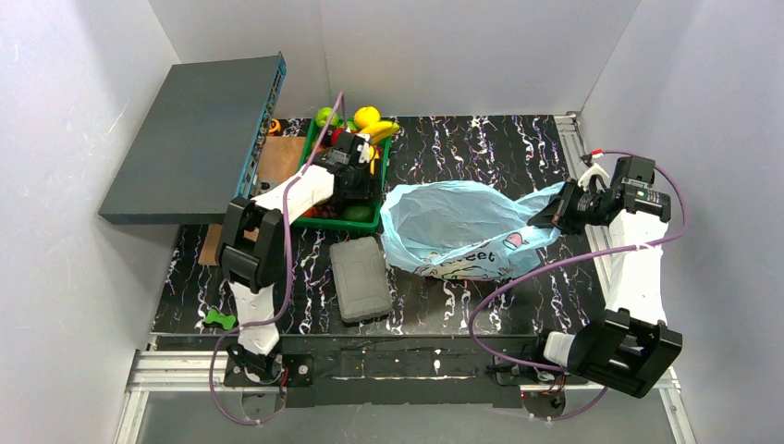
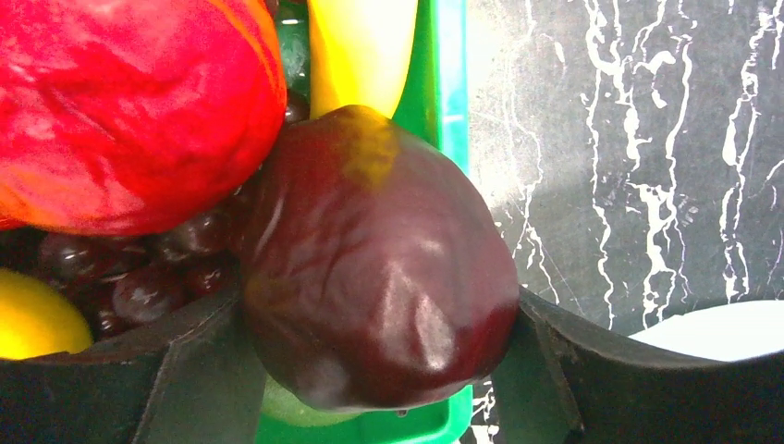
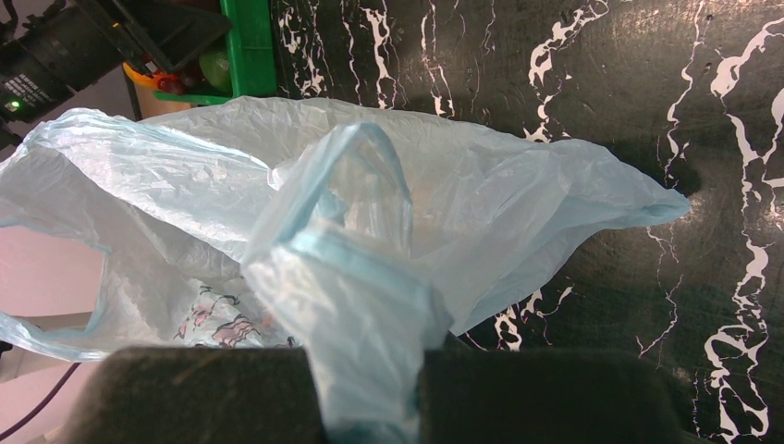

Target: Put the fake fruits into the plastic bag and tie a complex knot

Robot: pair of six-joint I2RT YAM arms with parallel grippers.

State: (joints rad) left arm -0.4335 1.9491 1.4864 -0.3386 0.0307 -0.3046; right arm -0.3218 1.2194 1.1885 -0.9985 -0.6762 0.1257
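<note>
In the left wrist view a dark maroon plum point(image 2: 379, 268) fills the gap of my left gripper point(image 2: 379, 370), and both fingers press its sides. It lies in the green tray point(image 2: 444, 83) on a green apple point(image 2: 287, 412), beside a red apple point(image 2: 129, 102), purple grapes point(image 2: 148, 277), a banana point(image 2: 356, 51) and a lemon point(image 2: 32, 319). From above, the left gripper point(image 1: 356, 157) reaches into the tray point(image 1: 370, 225). The light-blue plastic bag point(image 1: 462, 227) lies open mid-table. My right gripper point(image 1: 555, 215) is shut on its handle loop point(image 3: 361, 277) and holds the mouth up. No knot shows.
A grey ribbed case point(image 1: 361, 279) lies in front of the tray. A large dark slab point(image 1: 199, 134) leans over the back left corner above a brown board point(image 1: 277, 159). A small green piece point(image 1: 220, 319) sits at the near left edge. White walls enclose the table.
</note>
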